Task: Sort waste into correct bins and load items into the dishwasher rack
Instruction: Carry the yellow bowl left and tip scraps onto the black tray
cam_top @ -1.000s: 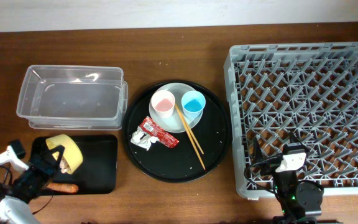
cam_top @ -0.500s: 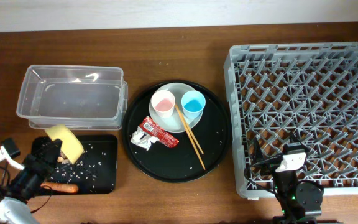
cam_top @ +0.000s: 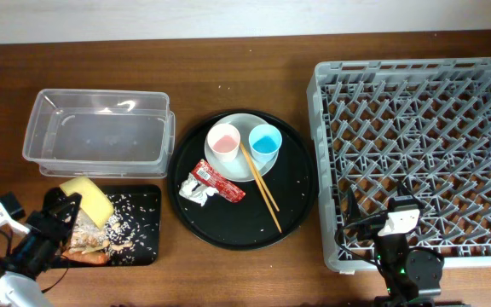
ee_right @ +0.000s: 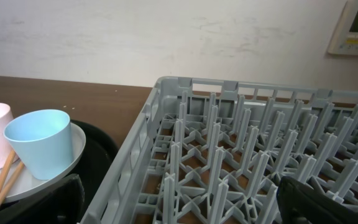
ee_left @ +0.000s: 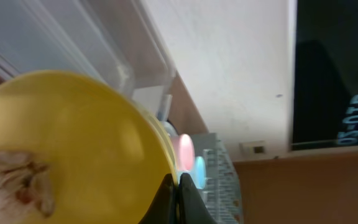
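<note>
While the left gripper (cam_top: 63, 213) pinches the rim of the tilted yellow bowl (cam_top: 88, 196) over the black tray (cam_top: 143, 249), food scraps (cam_top: 118, 222) (1 orange piece among them) lie on it. The right gripper (cam_top: 396, 223), fingers spread, sits at the near edge of the dishwasher rack (cam_top: 416, 102).

The brown wooden table (cam_top: 245, 85) is being shared by four things lying directly on it: a clear plastic tub (cam_top: 99, 136) at the left, a shallow black rectangular tray (cam_top: 139, 256) just before it, a round black tray (cam_top: 301, 196) in the middle, and a large grey dishwasher rack (cam_top: 416, 66) at the right.
</note>
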`<state>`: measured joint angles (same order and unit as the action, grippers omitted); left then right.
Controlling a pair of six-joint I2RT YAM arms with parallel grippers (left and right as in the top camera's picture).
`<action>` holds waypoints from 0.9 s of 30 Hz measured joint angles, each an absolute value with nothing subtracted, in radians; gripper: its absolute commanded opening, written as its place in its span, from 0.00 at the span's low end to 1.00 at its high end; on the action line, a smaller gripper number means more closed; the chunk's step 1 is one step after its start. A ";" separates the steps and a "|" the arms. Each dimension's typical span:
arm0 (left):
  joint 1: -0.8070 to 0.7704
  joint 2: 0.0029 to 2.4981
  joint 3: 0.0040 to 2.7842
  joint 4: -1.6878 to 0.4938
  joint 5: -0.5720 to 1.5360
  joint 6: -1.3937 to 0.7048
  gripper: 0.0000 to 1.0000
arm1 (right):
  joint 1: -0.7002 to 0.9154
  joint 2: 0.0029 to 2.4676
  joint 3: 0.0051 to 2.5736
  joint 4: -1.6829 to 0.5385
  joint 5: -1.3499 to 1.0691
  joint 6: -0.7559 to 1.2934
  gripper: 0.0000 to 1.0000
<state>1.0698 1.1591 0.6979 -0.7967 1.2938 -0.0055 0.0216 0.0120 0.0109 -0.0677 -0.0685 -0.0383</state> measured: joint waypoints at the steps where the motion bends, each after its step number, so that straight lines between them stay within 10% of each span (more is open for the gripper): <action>1: 1.070 1.159 0.698 -0.797 1.319 -0.005 0.00 | 0.022 0.012 0.011 -0.068 -0.068 -0.038 0.98; 27: 1.073 1.155 0.698 -0.815 1.420 -0.038 0.00 | 0.022 0.012 0.011 -0.068 -0.068 -0.039 0.98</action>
<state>1.0729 1.1545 0.6975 -0.8150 1.4200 -0.0380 0.0219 0.0120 0.0109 -0.0677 -0.0685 -0.0387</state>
